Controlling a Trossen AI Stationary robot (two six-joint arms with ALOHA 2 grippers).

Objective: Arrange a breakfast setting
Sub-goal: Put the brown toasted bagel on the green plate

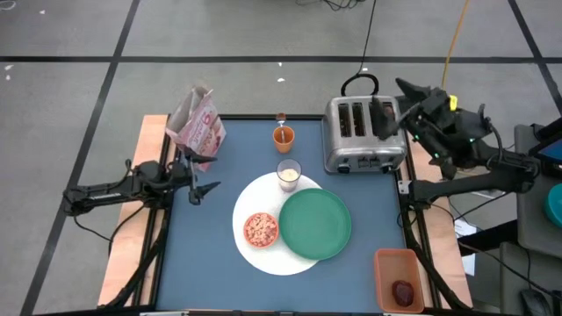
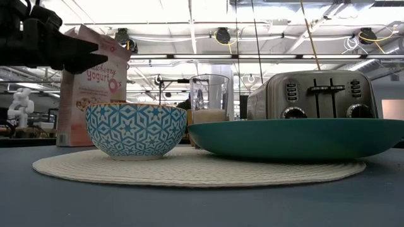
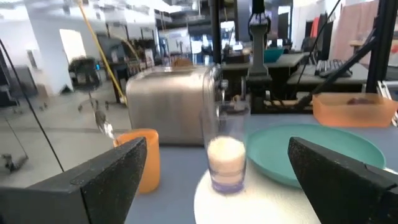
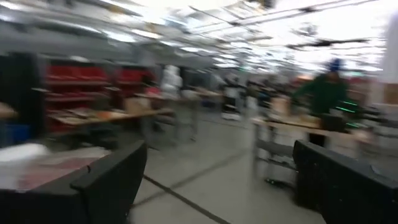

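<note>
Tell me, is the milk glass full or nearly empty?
Nearly empty: the upright milk glass holds milk only in its lower part.

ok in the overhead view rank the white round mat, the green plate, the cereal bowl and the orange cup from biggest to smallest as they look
1. White round mat
2. Green plate
3. Cereal bowl
4. Orange cup, a little smaller than the bowl
</note>
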